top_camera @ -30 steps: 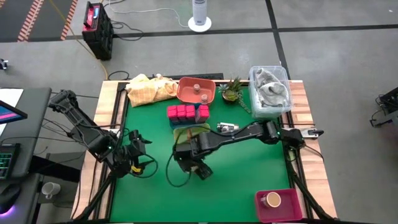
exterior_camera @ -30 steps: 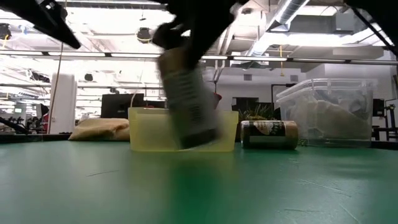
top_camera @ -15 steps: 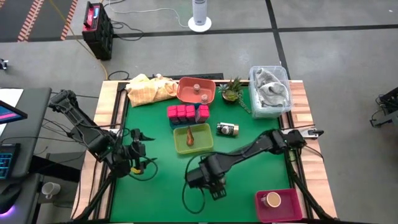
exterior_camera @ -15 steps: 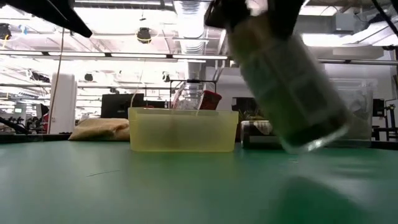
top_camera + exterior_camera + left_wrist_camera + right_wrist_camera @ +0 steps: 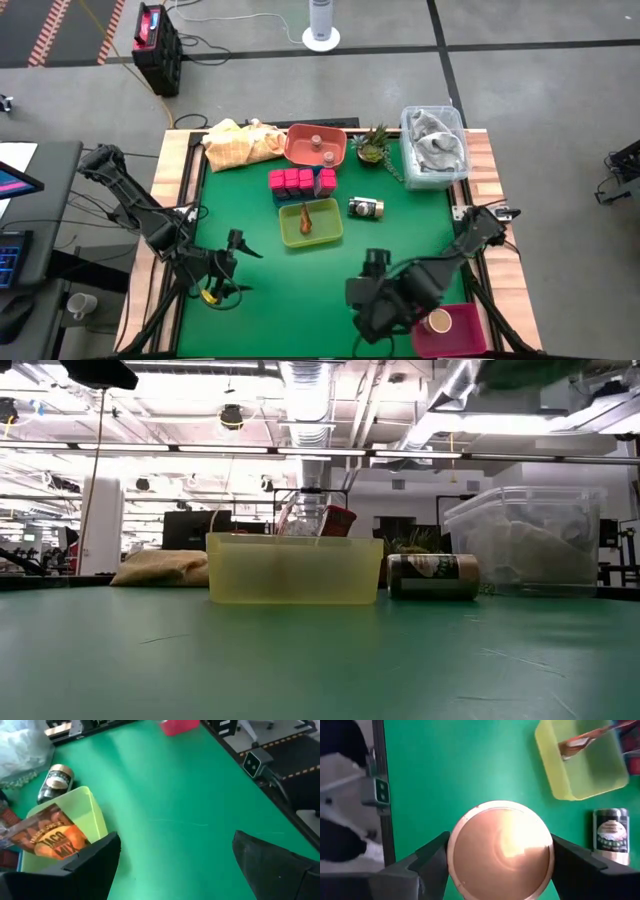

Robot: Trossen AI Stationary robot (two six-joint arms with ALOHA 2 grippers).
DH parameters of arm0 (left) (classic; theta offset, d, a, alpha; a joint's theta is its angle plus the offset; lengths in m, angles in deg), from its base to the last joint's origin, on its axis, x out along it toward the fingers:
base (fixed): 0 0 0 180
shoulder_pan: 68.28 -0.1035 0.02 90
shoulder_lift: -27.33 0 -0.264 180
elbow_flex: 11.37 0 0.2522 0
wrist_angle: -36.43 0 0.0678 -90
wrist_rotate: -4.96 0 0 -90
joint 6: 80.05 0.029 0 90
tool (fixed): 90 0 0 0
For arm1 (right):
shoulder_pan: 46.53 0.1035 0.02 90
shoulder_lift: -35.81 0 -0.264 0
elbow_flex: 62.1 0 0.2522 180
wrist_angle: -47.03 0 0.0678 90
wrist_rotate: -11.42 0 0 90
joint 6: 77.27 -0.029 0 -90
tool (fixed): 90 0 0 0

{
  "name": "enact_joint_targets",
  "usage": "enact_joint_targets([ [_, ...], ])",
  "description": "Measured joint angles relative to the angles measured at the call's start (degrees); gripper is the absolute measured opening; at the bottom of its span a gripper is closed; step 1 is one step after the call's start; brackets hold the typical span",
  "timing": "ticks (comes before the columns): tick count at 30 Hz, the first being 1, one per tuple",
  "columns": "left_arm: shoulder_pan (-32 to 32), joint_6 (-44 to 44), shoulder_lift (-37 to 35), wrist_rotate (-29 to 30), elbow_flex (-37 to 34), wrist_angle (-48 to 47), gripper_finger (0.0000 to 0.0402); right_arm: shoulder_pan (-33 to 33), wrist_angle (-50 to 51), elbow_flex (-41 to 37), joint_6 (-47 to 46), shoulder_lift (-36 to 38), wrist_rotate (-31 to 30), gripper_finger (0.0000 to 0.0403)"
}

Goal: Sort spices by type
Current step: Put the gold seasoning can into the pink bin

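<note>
My right gripper (image 5: 374,268) is shut on a spice jar (image 5: 500,851) above the green table, near its front edge and left of the pink tray (image 5: 462,338). The tray holds a short tan jar (image 5: 437,322). My left gripper (image 5: 236,252) is open and empty over the table's left part; its wrist view (image 5: 175,870) shows the fingers wide apart. Another jar (image 5: 365,208) lies on its side next to a yellow-green bin (image 5: 325,232), which holds a spice packet (image 5: 52,837). Several pink blocks (image 5: 300,181) stand behind the bin. My right gripper pinches the jar by its round side wall (image 5: 454,851) between its two fingers (image 5: 432,865), one on each side. The jar's copper-coloured round end (image 5: 500,840) faces the wrist camera. The fingers point down at the table. The jar is lifted clear of the table.
A salmon tray (image 5: 300,150) with a small jar, a spiky green plant (image 5: 372,145), a clear plastic box (image 5: 435,148) and a yellow cloth (image 5: 240,142) stand along the far edge. Bare green table lies between the two grippers.
My right gripper has carried the jar from beside the yellow-green bin toward the table's near edge and right, toward the pink tray. It has also risen out of the low view. The jar stays held and clear of the table.
</note>
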Motion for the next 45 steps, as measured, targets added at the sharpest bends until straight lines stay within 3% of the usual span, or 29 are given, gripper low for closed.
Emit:
enact_joint_targets([
  [3, -0.02, -1.02, -0.13, -0.05, -0.94, 0.71, 0.0366, 1.87, -0.01, 0.0, -2.79, 0.59, -2.77, 0.0304],
  [12, -0.02, -4.69, -0.17, -2.68, -2.89, 0.86, 0.0366, 6.32, 1.72, -0.02, -16.02, 0.53, -2.62, 0.0304],
  [28, -0.02, -1.43, -0.17, -2.59, -2.91, 3.14, 0.0366, 17.51, 2.84, -0.02, -44.93, 0.24, -1.33, 0.0304],
  [41, -0.02, -1.28, -0.17, -2.57, -2.91, 2.87, 0.0366, 26.48, 2.78, -1.24, -71.59, 0.24, 5.81, 0.0304],
  [45, -0.02, -1.26, -0.17, -2.55, -2.91, 2.85, 0.0366, 28.96, 3.09, -5.25, -79.85, 0.05, 13.19, 0.0304],
])
